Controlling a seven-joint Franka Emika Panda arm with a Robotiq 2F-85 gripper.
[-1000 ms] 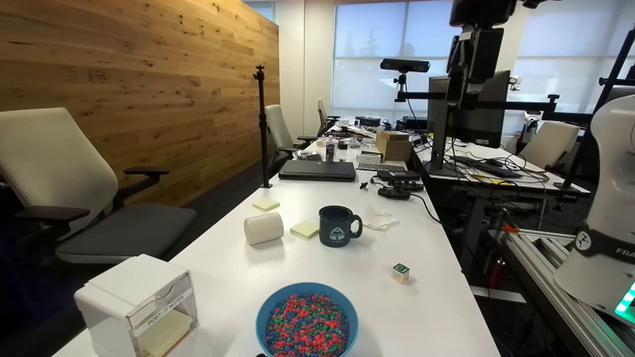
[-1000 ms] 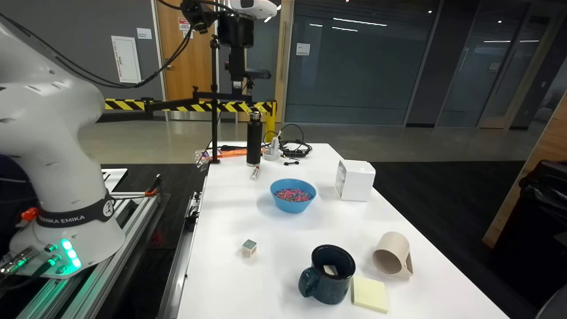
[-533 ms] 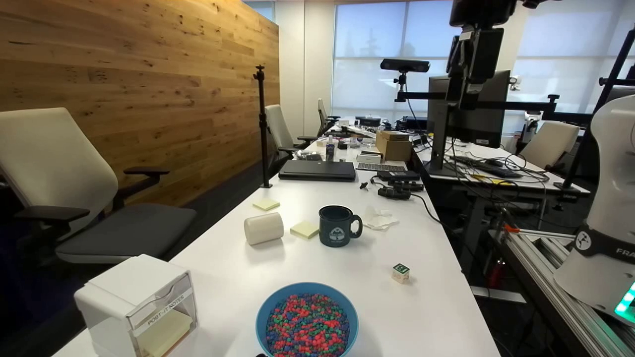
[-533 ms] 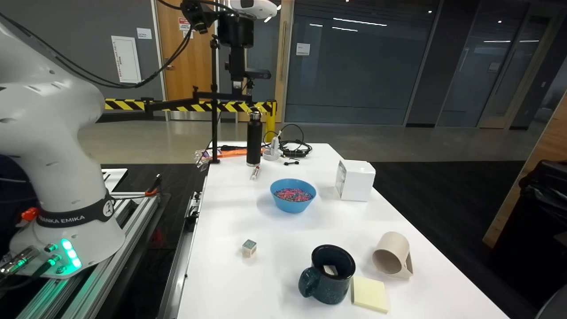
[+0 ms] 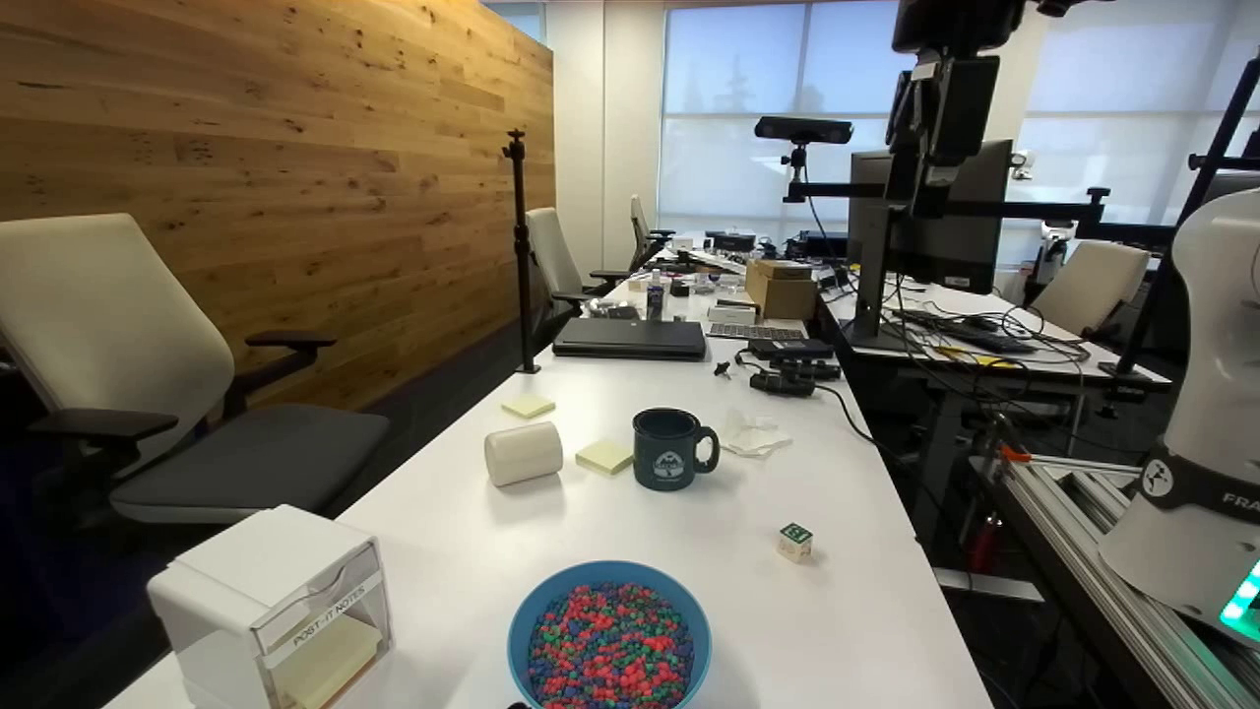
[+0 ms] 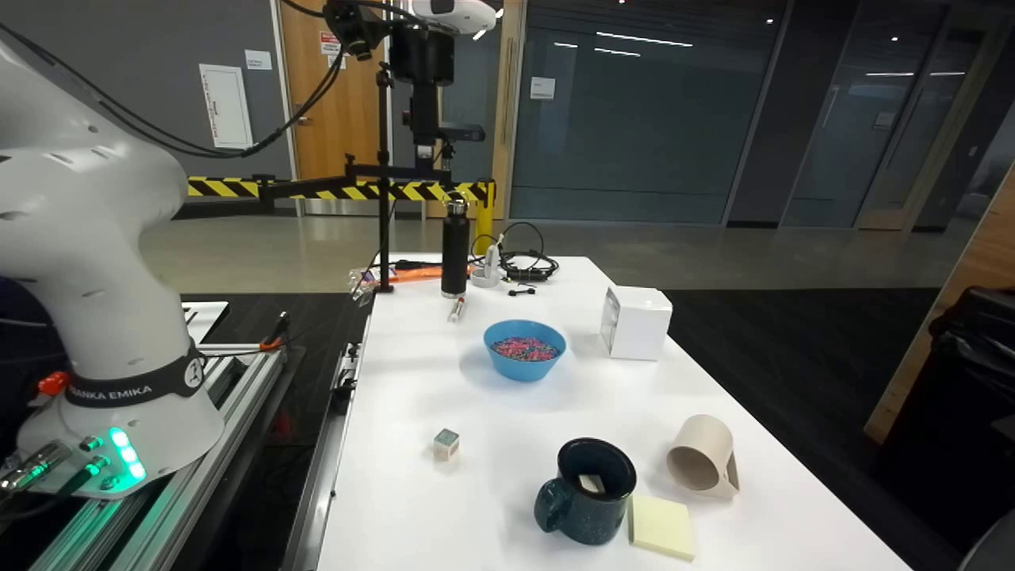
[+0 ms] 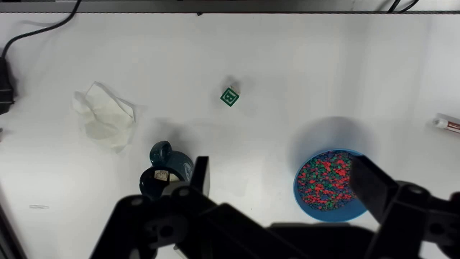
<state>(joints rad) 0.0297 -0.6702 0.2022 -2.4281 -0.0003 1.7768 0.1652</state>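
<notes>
My gripper (image 7: 282, 171) is open and empty in the wrist view, its fingers wide apart, high above the white table. It also shows in an exterior view (image 6: 425, 147). A small letter block (image 7: 229, 97) with a green top lies on the table, also in both exterior views (image 5: 795, 543). A dark green mug (image 5: 663, 468) stands upright, with a light block (image 7: 161, 175) inside it. A beige mug (image 6: 706, 444) lies on its side. A blue bowl (image 6: 523, 370) holds many small red, green and blue pieces; in the wrist view one finger overlaps it. The gripper touches nothing.
A white sticky-note box (image 6: 638, 325) stands near the bowl. Yellow note pads (image 5: 604, 456) lie by the mugs, with a crumpled tissue (image 7: 106, 117) nearby. A black bottle (image 6: 455, 250), a marker (image 6: 456, 309), a closed laptop (image 5: 630, 338) and a stand pole (image 5: 523, 256) are on the table.
</notes>
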